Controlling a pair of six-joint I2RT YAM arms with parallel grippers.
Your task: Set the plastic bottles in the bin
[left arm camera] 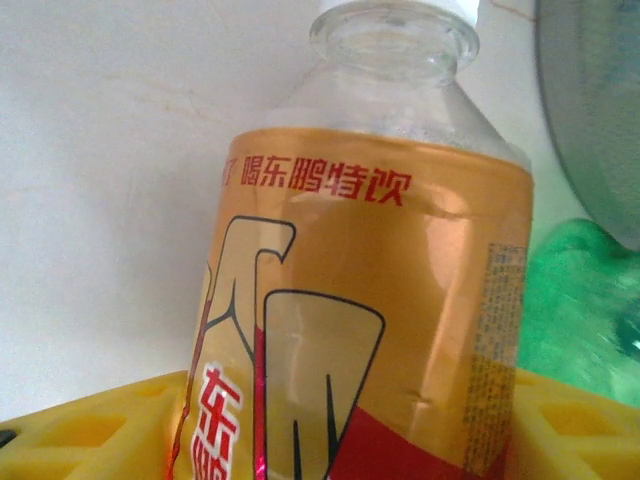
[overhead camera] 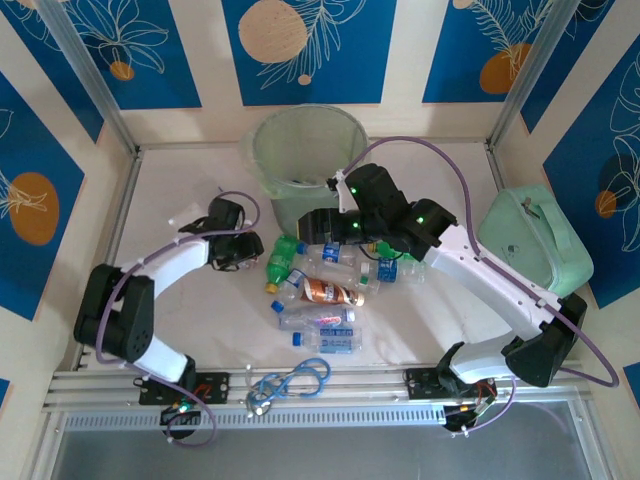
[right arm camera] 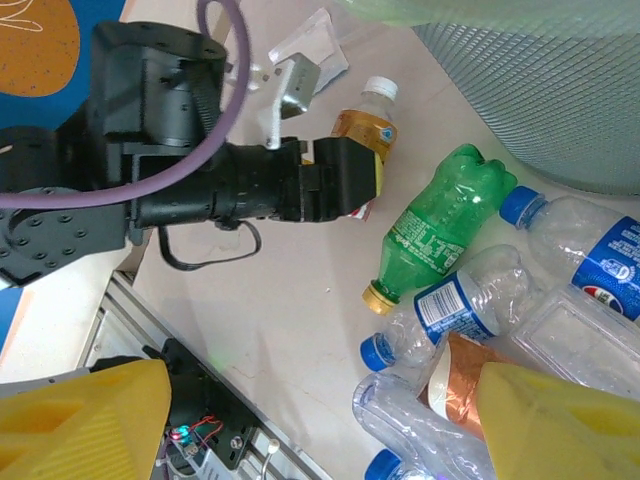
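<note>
White tabletop point(overhead camera: 180, 185), blue leaf-print walls point(overhead camera: 310, 50) | left fingers point(left arm camera: 80, 430) clamp orange-label bottle point(left arm camera: 370, 300) | right fingers point(right arm camera: 80, 420) spread wide

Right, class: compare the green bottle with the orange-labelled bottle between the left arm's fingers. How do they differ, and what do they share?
The green bottle is green plastic; the orange-labelled bottle is clear. The green bottle's cap is yellow, the orange-labelled bottle's white. The orange-labelled bottle sits between the left gripper's fingers; the green bottle lies free. Both are small, capped and outside the bin.
</note>
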